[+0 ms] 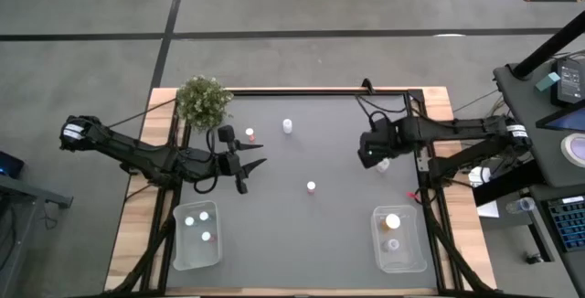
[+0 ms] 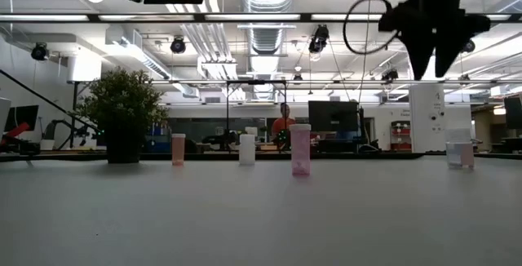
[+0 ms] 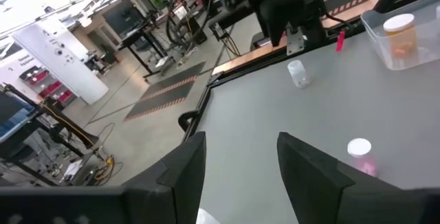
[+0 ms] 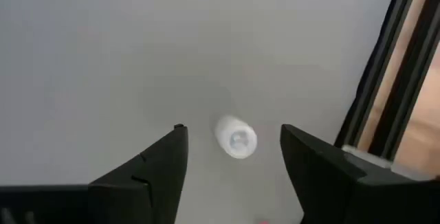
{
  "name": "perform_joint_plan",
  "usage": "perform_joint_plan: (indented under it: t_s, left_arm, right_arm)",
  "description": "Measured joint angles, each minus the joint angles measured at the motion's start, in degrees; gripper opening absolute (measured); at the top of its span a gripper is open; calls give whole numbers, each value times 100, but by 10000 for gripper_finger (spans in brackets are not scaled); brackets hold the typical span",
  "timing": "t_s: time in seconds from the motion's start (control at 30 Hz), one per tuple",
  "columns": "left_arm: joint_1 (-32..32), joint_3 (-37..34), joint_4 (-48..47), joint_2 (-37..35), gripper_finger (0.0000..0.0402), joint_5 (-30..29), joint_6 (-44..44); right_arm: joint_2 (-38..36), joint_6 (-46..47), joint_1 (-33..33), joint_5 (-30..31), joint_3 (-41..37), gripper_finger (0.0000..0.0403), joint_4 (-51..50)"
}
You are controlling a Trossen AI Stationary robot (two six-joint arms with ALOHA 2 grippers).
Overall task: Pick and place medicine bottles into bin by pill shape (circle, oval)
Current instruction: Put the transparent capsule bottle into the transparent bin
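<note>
My right hand hangs unclenched over a white-capped bottle on the surface; my left hand waits, unclenched too.

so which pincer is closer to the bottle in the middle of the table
Left. The left pincer hangs open just up and to the left of the middle bottle; the right pincer, open over another bottle near the right edge, is slightly farther.

Two bins hold bottles; four bottles stand between the arms.
</note>
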Motion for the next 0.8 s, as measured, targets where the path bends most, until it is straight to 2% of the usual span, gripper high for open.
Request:
perform_joint_plan:
  t_s: [0.3,0.8]
  left_arm:
    - [0,2,0,0,162,-2,120]
    - [0,11,0,0,162,-2,130]
  right_arm:
    - [0,-722,-958,-732,-764,247,124]
    - [2,-880,-1073,-1175,-1940,243,1616]
